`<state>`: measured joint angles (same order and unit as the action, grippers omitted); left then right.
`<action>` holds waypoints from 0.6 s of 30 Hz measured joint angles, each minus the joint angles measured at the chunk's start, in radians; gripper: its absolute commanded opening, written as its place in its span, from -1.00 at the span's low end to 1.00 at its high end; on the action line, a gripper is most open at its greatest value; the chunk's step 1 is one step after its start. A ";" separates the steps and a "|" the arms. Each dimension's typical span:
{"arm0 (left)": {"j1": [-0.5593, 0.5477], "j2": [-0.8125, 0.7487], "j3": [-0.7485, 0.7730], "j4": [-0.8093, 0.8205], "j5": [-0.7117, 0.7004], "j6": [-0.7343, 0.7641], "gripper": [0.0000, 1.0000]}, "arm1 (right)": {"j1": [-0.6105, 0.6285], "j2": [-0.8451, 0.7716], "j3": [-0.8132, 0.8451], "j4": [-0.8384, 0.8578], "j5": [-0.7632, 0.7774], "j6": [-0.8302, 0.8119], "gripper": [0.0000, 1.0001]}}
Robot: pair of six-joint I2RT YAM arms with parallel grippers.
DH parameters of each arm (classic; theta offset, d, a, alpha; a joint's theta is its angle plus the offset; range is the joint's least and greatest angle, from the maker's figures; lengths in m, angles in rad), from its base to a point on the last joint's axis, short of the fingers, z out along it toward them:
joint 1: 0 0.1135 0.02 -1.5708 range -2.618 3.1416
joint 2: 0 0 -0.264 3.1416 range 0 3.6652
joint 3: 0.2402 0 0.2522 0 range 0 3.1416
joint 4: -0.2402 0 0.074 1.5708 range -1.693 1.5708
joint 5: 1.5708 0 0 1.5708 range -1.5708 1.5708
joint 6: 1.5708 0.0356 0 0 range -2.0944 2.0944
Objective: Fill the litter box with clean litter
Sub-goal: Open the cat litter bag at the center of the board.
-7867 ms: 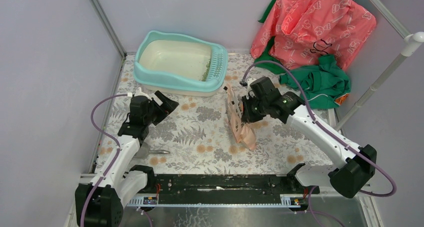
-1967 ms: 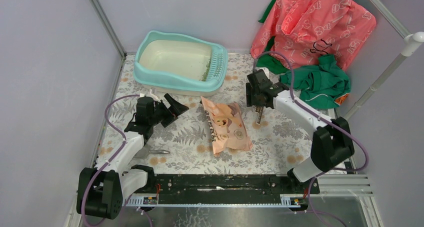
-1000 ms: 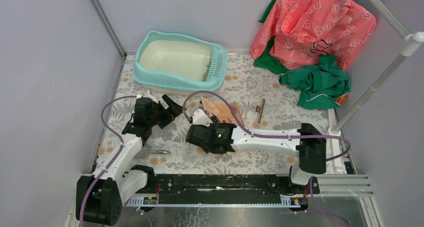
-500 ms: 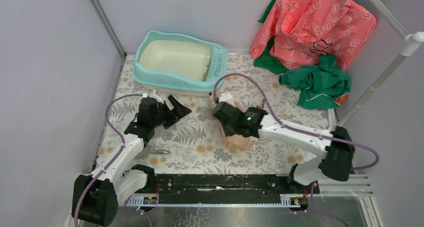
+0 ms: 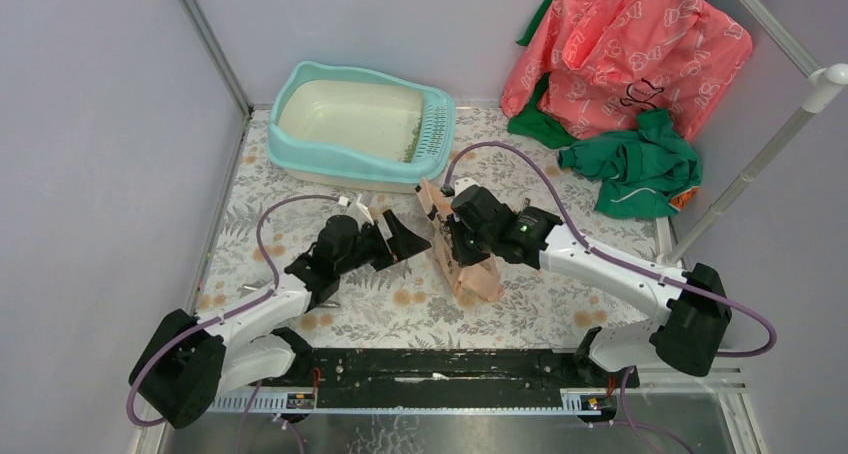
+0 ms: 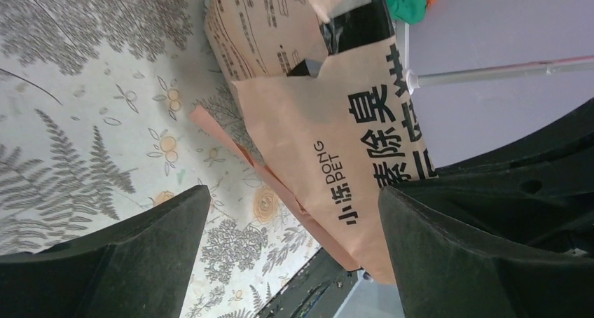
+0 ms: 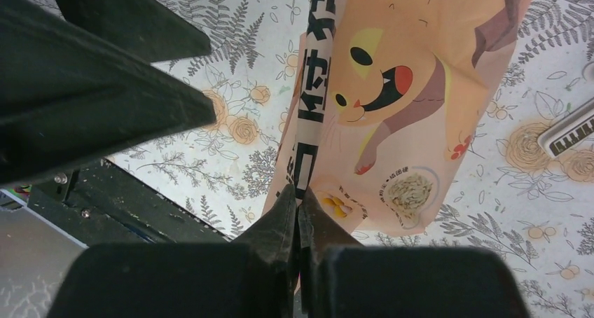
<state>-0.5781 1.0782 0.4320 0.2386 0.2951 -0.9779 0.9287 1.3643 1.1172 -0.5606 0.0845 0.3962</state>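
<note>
The light-teal litter box (image 5: 300,152) stands at the back left, its cream basin almost bare. A thin streak of green clean litter (image 5: 411,146) lies by its slotted grille. A peach-pink printed paper bag (image 5: 463,257) stands nearly upright on the floral mat in the middle. My right gripper (image 5: 455,236) is shut on the bag's side edge; the right wrist view shows the pinched fold between my right gripper (image 7: 298,200) and the bag's cat print (image 7: 392,87). My left gripper (image 5: 400,240) is open just left of the bag. In the left wrist view the bag (image 6: 329,143) fills the space ahead of my left gripper (image 6: 294,209).
A pink printed garment (image 5: 630,44) and a green cloth (image 5: 635,164) lie heaped at the back right. A white pole (image 5: 760,164) slants up the right side. A small comb-like strip (image 7: 571,137) lies on the mat beyond the bag. Grey walls close in left and back.
My right gripper has shut on the bag's edge and stood it up off the mat. My left arm has swung right, its open fingers now beside the bag.
</note>
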 measured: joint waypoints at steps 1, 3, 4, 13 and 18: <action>-0.012 0.004 -0.014 0.026 -0.002 -0.018 0.96 | -0.002 0.000 -0.004 0.006 -0.008 0.001 -0.90; -0.034 0.012 -0.034 0.065 -0.011 -0.048 0.96 | -0.007 0.000 -0.009 0.017 -0.027 0.001 -0.88; -0.042 0.016 -0.039 0.080 -0.019 -0.065 0.96 | -0.009 0.000 -0.012 0.022 -0.034 0.002 -0.88; -0.097 0.129 -0.123 0.329 -0.120 -0.183 0.97 | -0.037 -0.012 -0.056 0.080 -0.116 0.016 -0.90; -0.109 0.262 -0.197 0.542 -0.172 -0.197 0.97 | -0.055 -0.026 -0.078 0.103 -0.151 0.024 -0.92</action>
<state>-0.6868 1.3403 0.2352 0.7803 0.1230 -1.1748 0.8734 1.3384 1.0389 -0.4580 -0.0662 0.4198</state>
